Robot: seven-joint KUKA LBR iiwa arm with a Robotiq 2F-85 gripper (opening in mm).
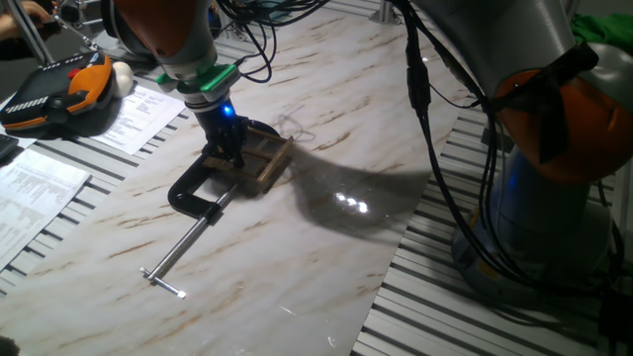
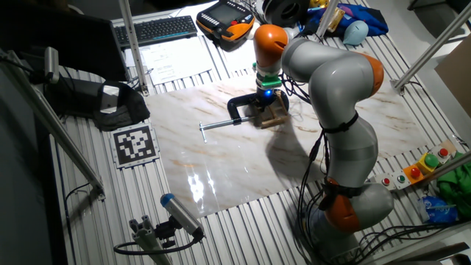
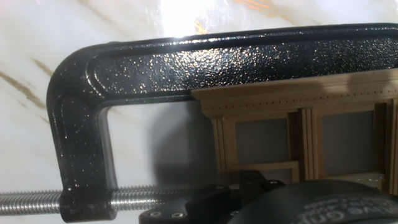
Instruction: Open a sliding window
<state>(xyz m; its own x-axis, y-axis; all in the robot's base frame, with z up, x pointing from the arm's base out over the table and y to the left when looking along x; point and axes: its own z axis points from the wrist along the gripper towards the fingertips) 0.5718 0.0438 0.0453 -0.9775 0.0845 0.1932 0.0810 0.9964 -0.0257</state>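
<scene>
Sliding window (image 1: pixel 265 158) lies over the marble worktop (image 1: pixel 326 257), on top of a black C-clamp (image 1: pixel 198 193) whose steel screw rod (image 1: pixel 183 247) sticks out away from the frame across the slab. End effector (image 1: pixel 226 148) is down right on the window's clamp-side edge, blue LED lit; can't tell if fingers are clenched or released, they're hidden in all views. Hand view: clamp arm (image 3: pixel 205 59) runs along the frame's top rail (image 3: pixel 292 93), tan panes (image 3: pixel 261 140) w/ thin bars below.
</scene>
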